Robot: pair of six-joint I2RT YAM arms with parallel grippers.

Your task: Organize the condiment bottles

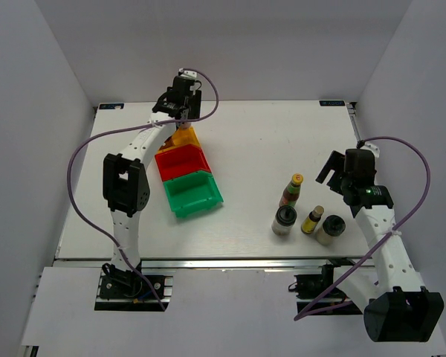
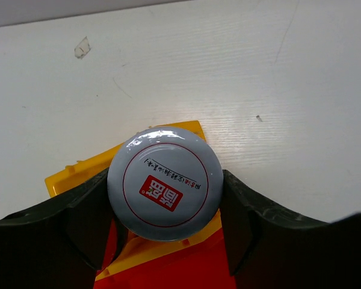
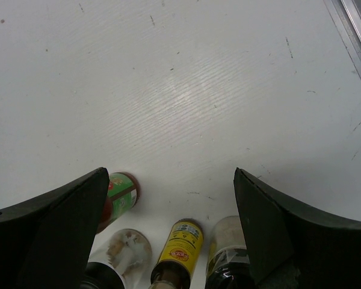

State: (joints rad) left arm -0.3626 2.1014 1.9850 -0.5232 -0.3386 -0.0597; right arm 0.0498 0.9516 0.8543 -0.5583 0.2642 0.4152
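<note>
Left end effector (image 2: 166, 198) clenched on the silver-capped jar (image 2: 164, 179), over the yellow bin (image 2: 78, 171) at the counter's (image 1: 282, 134) 10 o'clock; can't tell if the jar sits inside. Red bin (image 1: 182, 162) and green bin (image 1: 193, 195) adjoin toward 6. Right end effector (image 3: 171, 180) released above the yellow-capped bottles (image 1: 293, 190) and black-lidded jars (image 1: 284, 221), clustered at 4 o'clock.

My arm links (image 1: 124, 223): white, dotted with holes.
My joint housings (image 1: 125, 184): black.
My cables (image 1: 76, 160): purple.
My fingers (image 3: 54, 235): matte black.

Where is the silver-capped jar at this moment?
The silver-capped jar is held in the left gripper over the yellow bin, on the far side and left of centre in the top external view.
</note>
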